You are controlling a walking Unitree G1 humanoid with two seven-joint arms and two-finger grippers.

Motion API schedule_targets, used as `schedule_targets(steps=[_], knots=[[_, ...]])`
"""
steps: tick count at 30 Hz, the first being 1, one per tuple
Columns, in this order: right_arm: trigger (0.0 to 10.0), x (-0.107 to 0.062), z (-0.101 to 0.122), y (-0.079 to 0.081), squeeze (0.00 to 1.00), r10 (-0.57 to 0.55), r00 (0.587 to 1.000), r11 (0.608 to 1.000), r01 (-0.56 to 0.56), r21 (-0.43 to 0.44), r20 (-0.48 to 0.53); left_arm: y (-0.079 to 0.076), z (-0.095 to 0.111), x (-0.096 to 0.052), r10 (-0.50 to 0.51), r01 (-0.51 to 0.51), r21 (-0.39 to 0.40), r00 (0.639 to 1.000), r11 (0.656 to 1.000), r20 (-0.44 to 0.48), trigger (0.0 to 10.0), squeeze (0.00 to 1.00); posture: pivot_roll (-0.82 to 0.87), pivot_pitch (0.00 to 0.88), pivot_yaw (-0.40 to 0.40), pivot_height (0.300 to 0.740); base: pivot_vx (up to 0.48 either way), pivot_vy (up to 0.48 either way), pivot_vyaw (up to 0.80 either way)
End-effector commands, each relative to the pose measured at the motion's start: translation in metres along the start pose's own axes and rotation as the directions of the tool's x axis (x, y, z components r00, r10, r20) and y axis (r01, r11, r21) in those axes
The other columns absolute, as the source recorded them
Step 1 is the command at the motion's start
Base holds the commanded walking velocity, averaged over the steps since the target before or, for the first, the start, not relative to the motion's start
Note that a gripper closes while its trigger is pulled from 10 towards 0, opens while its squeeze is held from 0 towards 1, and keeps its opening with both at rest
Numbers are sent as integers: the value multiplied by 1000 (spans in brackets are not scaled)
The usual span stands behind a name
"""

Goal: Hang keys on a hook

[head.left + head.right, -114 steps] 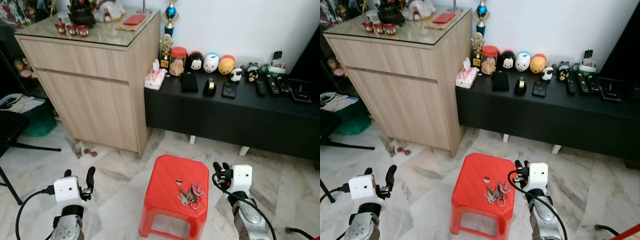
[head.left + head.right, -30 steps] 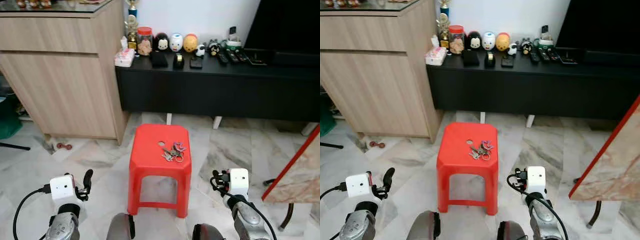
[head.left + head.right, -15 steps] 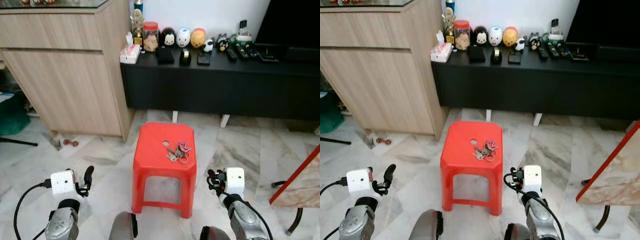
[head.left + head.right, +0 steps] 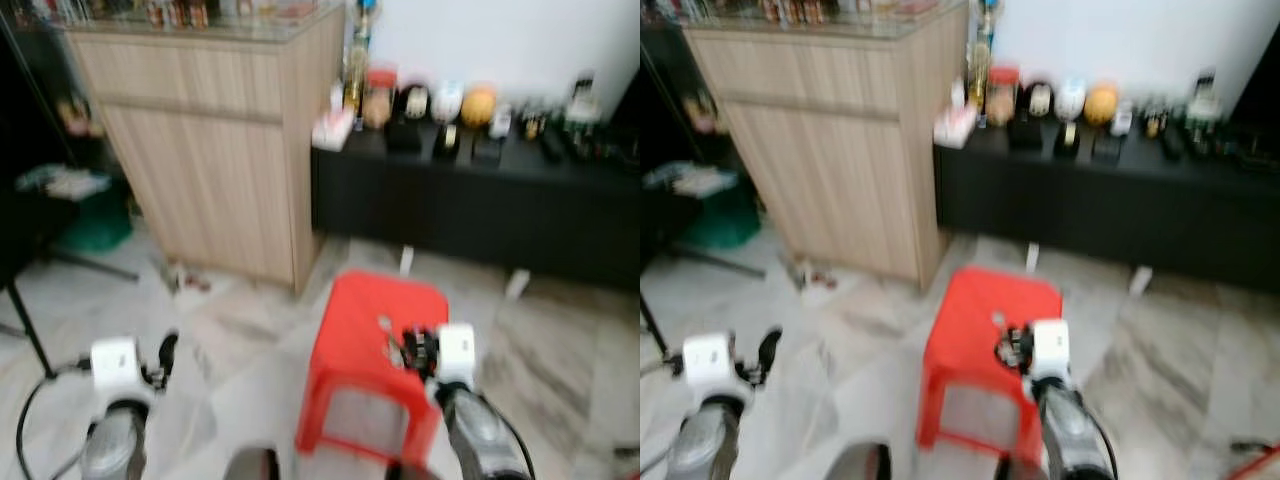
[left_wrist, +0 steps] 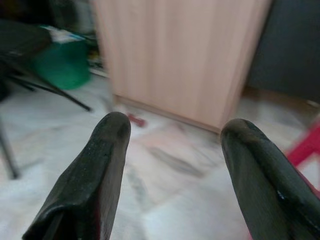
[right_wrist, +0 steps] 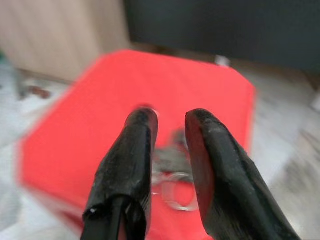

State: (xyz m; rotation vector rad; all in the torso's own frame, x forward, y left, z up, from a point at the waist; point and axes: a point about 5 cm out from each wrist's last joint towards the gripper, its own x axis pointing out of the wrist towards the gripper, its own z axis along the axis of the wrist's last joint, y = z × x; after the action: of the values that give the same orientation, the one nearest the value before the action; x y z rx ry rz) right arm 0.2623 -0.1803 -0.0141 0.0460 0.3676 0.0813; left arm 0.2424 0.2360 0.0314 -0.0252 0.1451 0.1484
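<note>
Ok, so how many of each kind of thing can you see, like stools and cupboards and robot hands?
Stool: 1, red
Cabinet: 1, wooden
Bench: 1, black
Keys: 1 bunch, on the stool
Grippers: 2, left gripper above the floor, right gripper above the keys
Total: 6
</note>
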Motion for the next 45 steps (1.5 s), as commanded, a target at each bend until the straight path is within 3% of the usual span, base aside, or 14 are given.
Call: schedule_targets(steps=[1, 16, 27, 28, 29, 30, 35, 36, 37, 45], knots=[[10000, 4, 3, 9, 0, 13, 1000, 1000, -13, 10, 5, 9, 4, 2, 16, -16, 17, 1000, 1000, 7, 10000, 0, 28, 0, -23, 608, 412, 0, 0], [10000, -1, -19, 8, 0, 21, 986, 999, -26, -27, -163, 9, 1, 1, 5, -5, 16, 1000, 1000, -11, 10000, 0, 18, 0, -16, 608, 93, 0, 0], [10000, 6, -13, 4, 0, -7, 980, 1000, 6, -8, -199, 8, 4, 2, -21, 22, 32, 1000, 999, -18, 10000, 0, 19, 8, -16, 608, 0, 0, 0], [10000, 8, -11, 3, 816, -21, 977, 1000, 17, -23, -210, 6, 4, 3, -28, 29, 29, 999, 999, -19, 10000, 0, 23, 19, -19, 608, 0, 0, 0], [10000, 8, -11, 3, 816, -21, 977, 1000, 17, -23, -210, 6, 4, 3, -28, 29, 29, 999, 999, -19, 10000, 0, 23, 19, -19, 608, 0, 0, 0], [10000, 12, -5, 3, 1000, -31, 979, 999, 25, -29, -203, 2, 4, 5, -38, 39, 26, 999, 999, -20, 10000, 0, 27, 22, -24, 608, 0, 0, 0], [10000, 16, 1, 3, 1000, -37, 982, 999, 35, -18, -184, 0, 3, 6, -42, 42, 22, 999, 999, -22, 10000, 0, 25, 15, -30, 608, 0, 0, 0], [10000, 16, 3, 3, 145, -36, 984, 999, 34, -13, -177, -1, 2, 7, -39, 39, 19, 999, 999, -26, 10000, 0, 24, 11, -30, 608, 0, 0, 0], [10000, 16, 3, 3, 0, -35, 984, 999, 34, -8, -173, -2, 1, 7, -37, 37, 17, 999, 999, -29, 10000, 0, 24, 11, -30, 608, 0, 0, 0], [10000, 8, -11, -1, 0, -56, 976, 998, 58, 5, -212, -6, -4, 6, -42, 43, 11, 998, 999, -46, 10000, 0, 17, 0, -27, 608, 0, 0, 0]])
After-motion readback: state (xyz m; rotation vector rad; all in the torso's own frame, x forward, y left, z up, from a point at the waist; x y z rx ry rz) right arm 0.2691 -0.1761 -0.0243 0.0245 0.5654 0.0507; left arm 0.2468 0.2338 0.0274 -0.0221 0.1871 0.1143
